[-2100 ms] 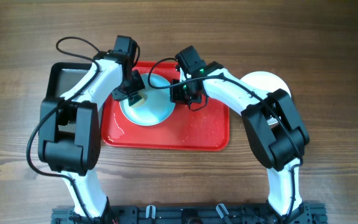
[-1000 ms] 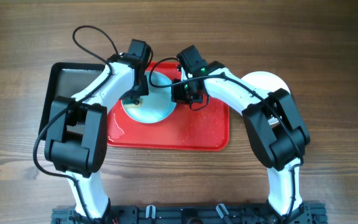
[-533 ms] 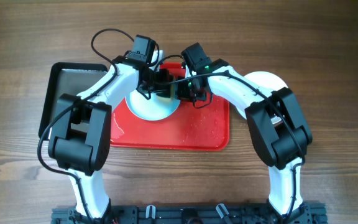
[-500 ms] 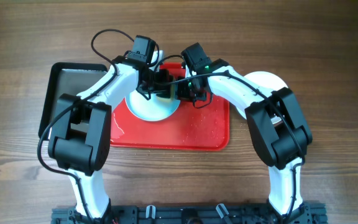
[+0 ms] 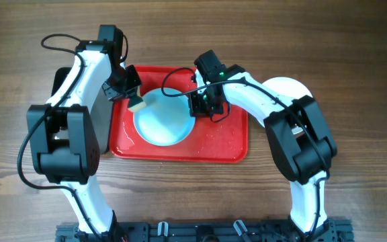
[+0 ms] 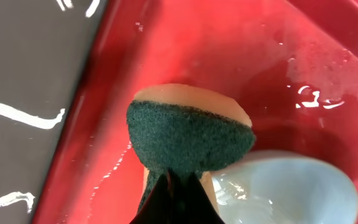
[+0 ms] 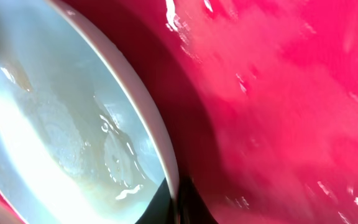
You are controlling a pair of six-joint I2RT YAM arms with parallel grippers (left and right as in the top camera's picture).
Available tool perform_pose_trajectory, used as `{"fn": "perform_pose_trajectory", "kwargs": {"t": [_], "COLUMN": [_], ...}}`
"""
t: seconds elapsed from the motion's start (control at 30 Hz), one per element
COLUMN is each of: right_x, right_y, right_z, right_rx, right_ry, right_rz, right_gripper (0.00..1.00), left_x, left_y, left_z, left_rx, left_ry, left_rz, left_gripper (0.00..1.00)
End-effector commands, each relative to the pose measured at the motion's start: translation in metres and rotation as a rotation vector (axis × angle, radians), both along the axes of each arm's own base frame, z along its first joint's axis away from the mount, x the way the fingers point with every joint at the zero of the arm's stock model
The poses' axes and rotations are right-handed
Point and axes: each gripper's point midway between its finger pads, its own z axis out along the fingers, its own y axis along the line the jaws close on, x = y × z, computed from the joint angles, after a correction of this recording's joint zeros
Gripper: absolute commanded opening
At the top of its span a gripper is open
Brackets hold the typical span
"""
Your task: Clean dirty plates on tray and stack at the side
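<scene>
A pale mint-white plate lies on the red tray, wet inside. My right gripper is shut on the plate's right rim; the rim runs between the fingers in the right wrist view, with the plate to the left. My left gripper is shut on a sponge with a green scouring face, held over the tray's left part just off the plate's upper-left rim. Another plate sits on the table to the right, partly hidden by the right arm.
A black tray lies left of the red tray, mostly hidden by the left arm; its grey floor shows in the left wrist view. Water drops lie on the red tray's floor. Wooden table all around.
My left gripper with the sponge has swept from the plate's right side back to its upper-left edge. The right gripper has stayed on the plate's rim.
</scene>
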Motion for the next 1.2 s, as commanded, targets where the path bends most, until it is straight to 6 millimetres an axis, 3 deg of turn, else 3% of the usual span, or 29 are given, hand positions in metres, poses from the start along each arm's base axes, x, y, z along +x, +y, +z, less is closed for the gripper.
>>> {"fn": "perform_pose_trajectory", "kwargs": {"t": [0.0,0.2,0.43,0.63,0.97,1.17], "right_x": [0.018,0.038,0.036,0.022,-0.004,-0.011], "right_y": [-0.020,-0.084,-0.120,-0.107,-0.080,-0.072], "right_z": [0.047,0.117,0.168,0.204,0.250,0.259], "right_rx": [-0.090,-0.378,-0.685,-0.906,-1.080,-1.095], "right_ry": [-0.182,-0.453,-0.681,-0.902,-1.163,-1.214], "right_rz": [-0.009,-0.128,-0.189,-0.174,-0.144,-0.142], "right_gripper": [0.04,0.04,0.04,0.04,0.04,0.04], "left_x": [0.005,0.005,0.007,0.006,0.006,0.006], "left_y": [0.006,0.006,0.006,0.006,0.006,0.006], "left_z": [0.000,0.000,0.000,0.000,0.000,0.000], "left_rx": [0.018,0.021,0.020,0.020,0.020,0.020], "left_ry": [-0.004,-0.003,-0.011,-0.010,-0.010,-0.010], "left_rz": [0.017,0.018,0.018,0.018,0.018,0.018], "left_gripper": [0.04,0.04,0.04,0.04,0.04,0.04]}}
